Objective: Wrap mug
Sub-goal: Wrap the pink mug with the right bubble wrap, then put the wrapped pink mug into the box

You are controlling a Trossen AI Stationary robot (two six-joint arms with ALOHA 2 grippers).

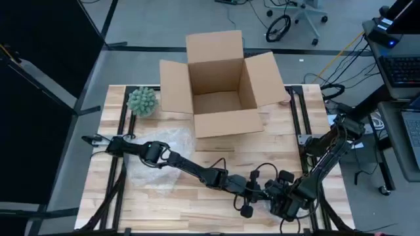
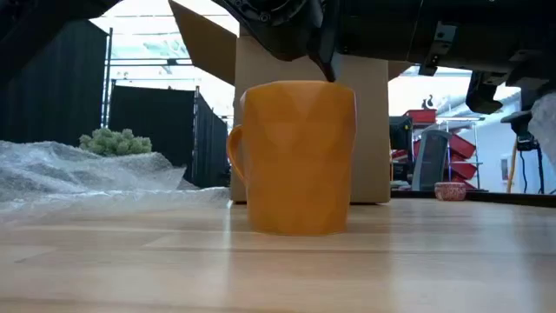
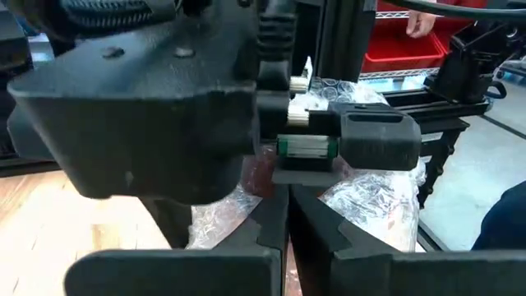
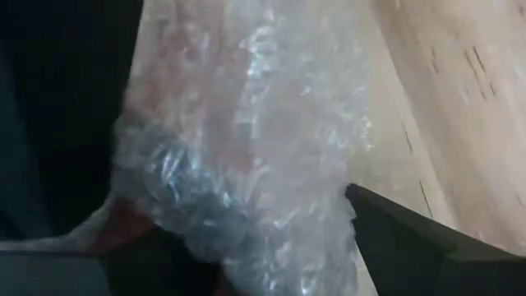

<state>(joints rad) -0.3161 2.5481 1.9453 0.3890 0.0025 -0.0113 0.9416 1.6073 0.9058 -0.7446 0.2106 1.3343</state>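
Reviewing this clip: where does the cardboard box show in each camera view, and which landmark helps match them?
High view: cardboard box, flaps open, at the top centre of the table.
Low view: the box stands behind the orange mug, centre.
Left wrist view: not in it.
Right wrist view: not in it.
Shared landmark: the green plant, left of the box in both the high and low views.

No words, labels, brand marks or numbers can be read in any of the views. The cardboard box [image 1: 223, 85] shows plain brown flaps and walls, and the orange mug [image 2: 295, 156] has a bare faceted side with no print. The red bins [image 3: 427, 37] in the room behind are too far off to tell any marking.
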